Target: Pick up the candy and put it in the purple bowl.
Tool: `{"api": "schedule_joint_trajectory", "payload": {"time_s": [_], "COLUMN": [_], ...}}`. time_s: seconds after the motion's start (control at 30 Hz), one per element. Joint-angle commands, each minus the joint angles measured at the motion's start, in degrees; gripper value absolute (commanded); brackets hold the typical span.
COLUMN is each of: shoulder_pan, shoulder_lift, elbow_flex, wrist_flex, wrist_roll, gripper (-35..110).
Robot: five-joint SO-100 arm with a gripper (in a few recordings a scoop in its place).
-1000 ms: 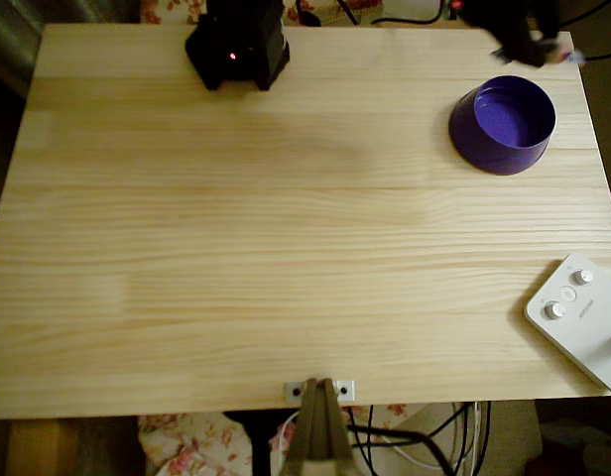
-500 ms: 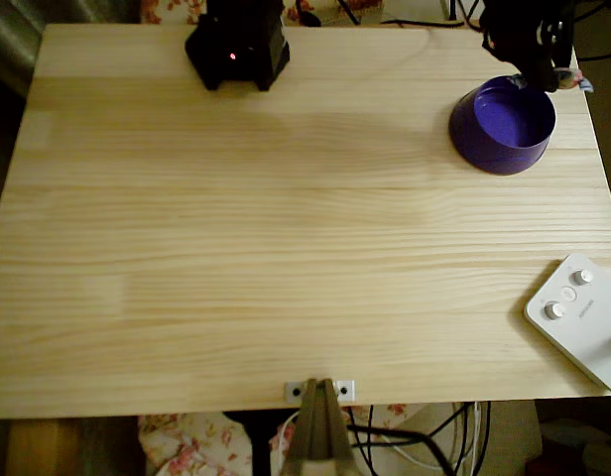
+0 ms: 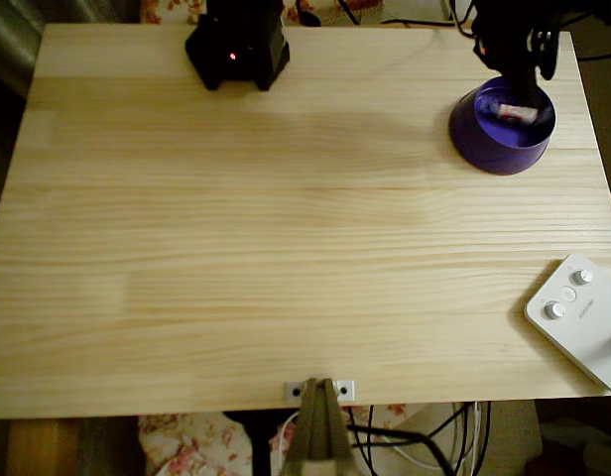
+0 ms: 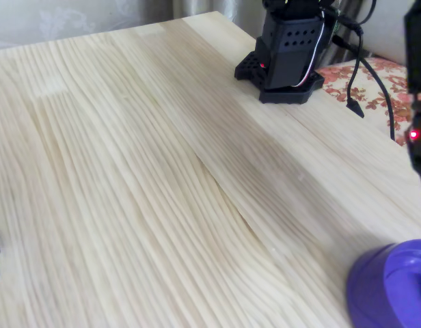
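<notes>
Pale wooden bench (image 3: 286, 248); candy (image 3: 517, 112) inside purple bowl (image 3: 489, 139), pincer (image 3: 525, 84) just above, spread unclear. Placing step; next, lift clear.

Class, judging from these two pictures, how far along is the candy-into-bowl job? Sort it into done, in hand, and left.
Done: the small whitish wrapped candy lies inside the round purple plastic bowl in the overhead view. In hand: the black end effector hangs over the bowl's far rim; whether it grips the candy is unclear. Left: at most, releasing and pulling clear.
</notes>
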Motion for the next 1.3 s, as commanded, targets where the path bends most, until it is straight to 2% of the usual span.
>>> {"api": "schedule_joint_trajectory", "payload": {"time_s": [0.0, 0.23, 0.5, 0.7, 0.9, 1.1, 1.27], "shoulder_pan": [1.32, 10.11, 19.25, 34.37, 53.35, 68.91, 74.36], "shoulder_lift": [6.86, 17.23, 34.8, 42.36, 47.81, 55.9, 64.25], "elbow_flex": [-0.18, 2.2, 13.45, 14.94, 17.23, 27.69, 38.23], "wrist_flex": [1.49, 7.65, 15.73, 23.12, 22.59, 21.09, 22.94], "wrist_roll": [-0.35, -4.48, -13.18, -17.58, -22.85, -26.89, -26.1], "gripper": [2, -1, -1, -1, -1, -1, -1]}}
